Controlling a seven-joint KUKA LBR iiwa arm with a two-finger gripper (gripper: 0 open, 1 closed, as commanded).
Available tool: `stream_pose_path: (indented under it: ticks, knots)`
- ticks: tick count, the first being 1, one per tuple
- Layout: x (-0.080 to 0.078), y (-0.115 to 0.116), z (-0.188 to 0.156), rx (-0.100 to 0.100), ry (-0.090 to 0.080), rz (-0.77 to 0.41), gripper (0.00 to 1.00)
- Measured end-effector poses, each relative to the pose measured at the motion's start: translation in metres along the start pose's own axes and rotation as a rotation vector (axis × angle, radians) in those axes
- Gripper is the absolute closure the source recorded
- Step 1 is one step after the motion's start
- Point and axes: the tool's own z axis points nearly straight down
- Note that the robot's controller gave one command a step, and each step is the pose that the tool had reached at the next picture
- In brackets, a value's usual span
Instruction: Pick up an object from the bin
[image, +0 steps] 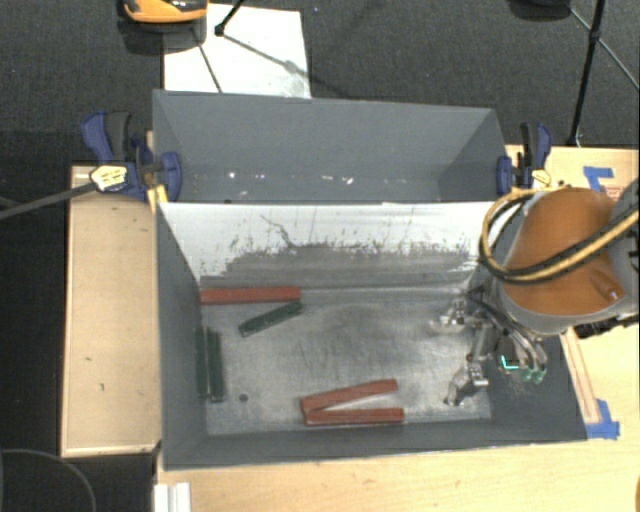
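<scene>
Grey metal forms the bin (190, 330), and its floor carries six loose sticks. The gripper (458, 353) hangs low at the bin's right side, under the arm's orange cover (560, 255), over bare floor. Its jaws stand released, spread apart, with nothing between them. Nearest to it, to its left by the front wall, lie two red-brown sticks: one slanted (350, 392) and one flat (358, 416), meeting at their left ends. A third red-brown stick (250, 295) lies at the back left, with a tilted dark green stick (270, 318) just below it. Two more dark green sticks lie along the left wall.
</scene>
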Motion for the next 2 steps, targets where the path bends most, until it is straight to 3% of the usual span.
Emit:
stream_pose_path:
  ticks: [1,2]
  knots:
    - [-0.002,0.000,-0.004,0.001,-0.008,-0.003,0.00]
    - [-0.007,0.076,0.040,0.000,-0.010,-0.055,0.00]
